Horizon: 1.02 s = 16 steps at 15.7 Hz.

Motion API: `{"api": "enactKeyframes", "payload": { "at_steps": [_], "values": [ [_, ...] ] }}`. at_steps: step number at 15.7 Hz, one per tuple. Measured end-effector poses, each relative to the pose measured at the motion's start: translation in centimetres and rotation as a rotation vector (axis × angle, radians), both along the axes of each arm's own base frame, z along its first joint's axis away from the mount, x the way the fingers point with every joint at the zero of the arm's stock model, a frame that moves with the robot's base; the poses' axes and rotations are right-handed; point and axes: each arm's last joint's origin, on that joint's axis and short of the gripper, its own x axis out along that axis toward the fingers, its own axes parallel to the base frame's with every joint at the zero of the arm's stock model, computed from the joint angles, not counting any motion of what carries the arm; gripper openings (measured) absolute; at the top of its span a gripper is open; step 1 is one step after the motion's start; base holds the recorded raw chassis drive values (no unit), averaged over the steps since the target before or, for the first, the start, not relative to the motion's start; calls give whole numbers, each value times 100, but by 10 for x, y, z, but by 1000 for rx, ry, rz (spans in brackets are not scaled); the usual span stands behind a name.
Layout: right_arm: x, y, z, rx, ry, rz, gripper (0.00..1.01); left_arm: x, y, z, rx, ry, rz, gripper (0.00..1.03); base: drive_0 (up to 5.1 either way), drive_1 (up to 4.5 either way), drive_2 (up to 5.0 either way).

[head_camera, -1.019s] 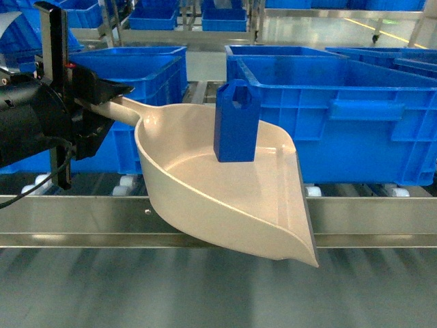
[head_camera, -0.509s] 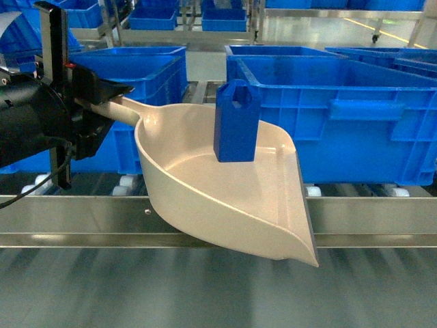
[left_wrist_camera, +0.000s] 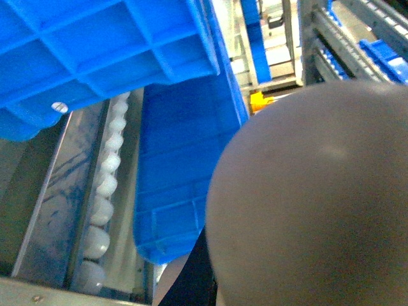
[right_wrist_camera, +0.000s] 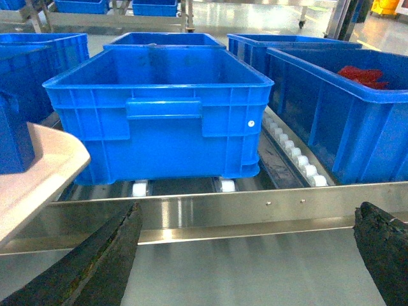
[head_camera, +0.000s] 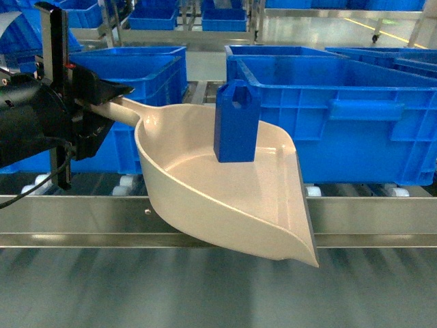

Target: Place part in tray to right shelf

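Bright-blue plastic block [head_camera: 236,124] stands upright in the beige scoop-shaped tray [head_camera: 225,195], handle clamped by the left gripper [head_camera: 102,92]; right gripper [right_wrist_camera: 248,255] gapes (empty) before the steel shelf rail [right_wrist_camera: 255,213].

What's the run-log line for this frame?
left pincer: shut on tray handle | tray: over shelf rail | part: upright in tray | right pincer: open, empty

1. Big blue crate [head_camera: 341,116] on the rollers, ribbed sides, moulded handle facing front.
2. Another blue crate [head_camera: 130,102] to its left, narrow gap between them.
3. Further right, a crate [right_wrist_camera: 344,108] holding something red [right_wrist_camera: 363,75], can't tell what.
4. More blue bins [head_camera: 153,14] on racks behind.
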Motion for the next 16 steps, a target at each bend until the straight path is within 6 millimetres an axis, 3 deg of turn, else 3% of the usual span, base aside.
{"api": "enactKeyframes", "payload": {
  "at_steps": [7,10,14,16],
  "values": [
    [0,0,0,0,0,0,98,-43,16,8,-69,0,-33,14,0,0,0],
    [0,0,0,0,0,0,98,-51,40,39,-63,-41,38,14,0,0,0],
    [0,0,0,0,0,0,98,-33,83,86,-24,-129,228,14,0,0,0],
    [0,0,0,0,0,0,98,-7,106,109,-3,-163,380,14,0,0,0]
  ]
}}
